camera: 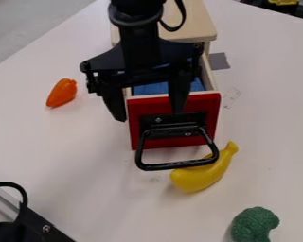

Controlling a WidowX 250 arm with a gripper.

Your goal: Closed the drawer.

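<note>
My gripper (148, 115) hangs open over the drawer's front left part, its fingers spread apart. One finger is just left of the red front, the other in front of its upper middle. The drawer (137, 127) stands pulled out of the light wooden cabinet (189, 23), facing the camera. Something blue (151, 89) lies inside it, partly hidden by the gripper. A black loop handle (177, 164) sticks out low on the red front. Whether the gripper touches the drawer I cannot tell.
A yellow toy banana (201, 177) lies in front of the drawer, partly behind the handle. An orange toy carrot (61, 92) is to the left, a green toy broccoli (254, 224) at the lower right. Black metal hardware (37, 227) occupies the lower left corner.
</note>
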